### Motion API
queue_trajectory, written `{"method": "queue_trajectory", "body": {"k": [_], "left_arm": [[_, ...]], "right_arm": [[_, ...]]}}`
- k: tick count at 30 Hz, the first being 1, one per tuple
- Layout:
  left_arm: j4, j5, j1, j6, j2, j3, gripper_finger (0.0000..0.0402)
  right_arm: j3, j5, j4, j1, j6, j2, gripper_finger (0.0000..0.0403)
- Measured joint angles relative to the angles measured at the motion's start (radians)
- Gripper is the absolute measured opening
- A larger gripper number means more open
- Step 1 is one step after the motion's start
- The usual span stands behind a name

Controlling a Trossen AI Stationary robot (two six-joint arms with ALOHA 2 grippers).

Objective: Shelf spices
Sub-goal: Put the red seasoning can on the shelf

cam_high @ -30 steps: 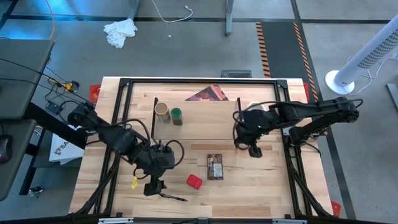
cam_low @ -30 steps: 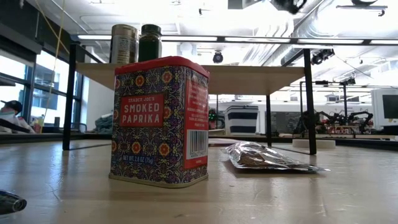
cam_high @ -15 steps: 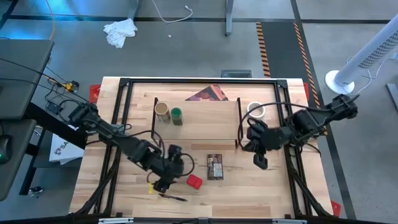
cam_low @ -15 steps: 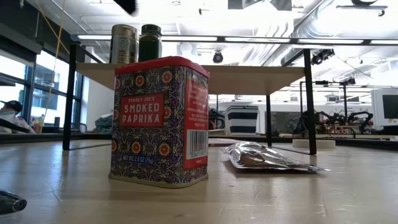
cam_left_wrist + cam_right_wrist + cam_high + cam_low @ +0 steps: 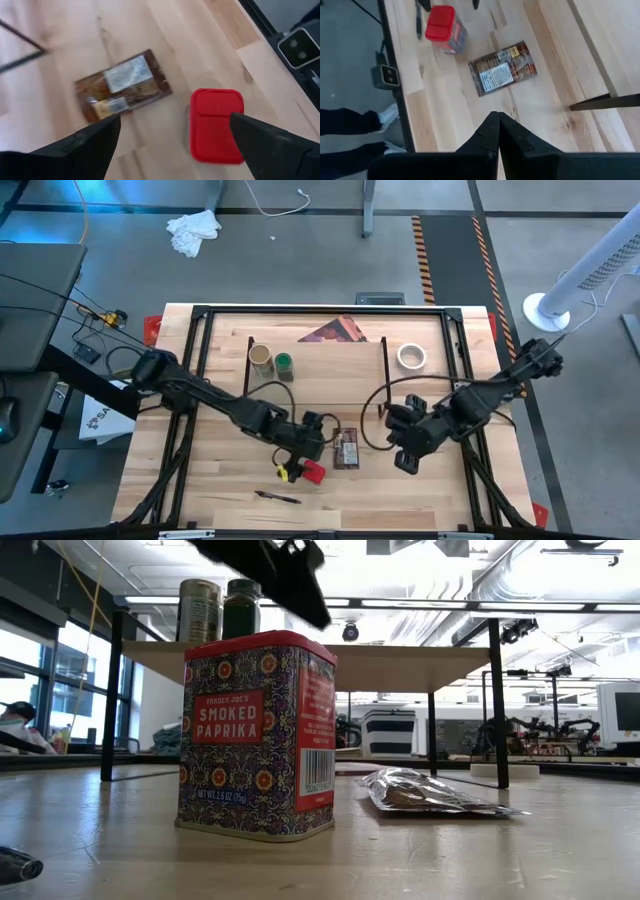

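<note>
Left gripper (image 5: 172,132): fingers spread wide, holding nothing, poised above the smoked paprika tin (image 5: 313,471).
Right gripper (image 5: 498,131): fingers pressed together, empty, beside the brown-orange packet (image 5: 346,448).
Tin: upright, just beside the packet, in front of the shelf (image 5: 340,370).
Shelved: tan-topped jar (image 5: 260,357), green-lidded jar (image 5: 284,364).
Risk: an off-centre closure could likely tip the tin.
Room: bare table towards the near edge; only the packet crowds the tin.

White tape roll (image 5: 411,357) on the worktop (image 5: 440,490) far right, dark reddish printed card (image 5: 336,331) at far edge, black pen (image 5: 277,498) near front, white cloth (image 5: 194,230) on floor
</note>
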Motion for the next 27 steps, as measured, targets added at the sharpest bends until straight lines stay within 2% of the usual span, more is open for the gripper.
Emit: {"method": "queue_trajectory", "body": {"k": [7, 13, 27], "left_arm": [[0.004, 0.025, -0.047, -0.037, 0.085, 0.013, 0.0372], [0.039, -0.047, -0.077, -0.143, 0.088, 0.021, 0.0372], [0.029, -0.001, -0.078, -0.257, 0.189, 0.019, 0.0368]], "right_arm": [[0.000, -0.014, -0.002, -0.003, -0.001, 0.031, 0.0000], [0.000, -0.012, -0.004, -0.003, -0.027, 0.031, 0.0000], [-0.001, 0.009, -0.002, -0.003, -0.024, 0.031, 0.0000]]}}
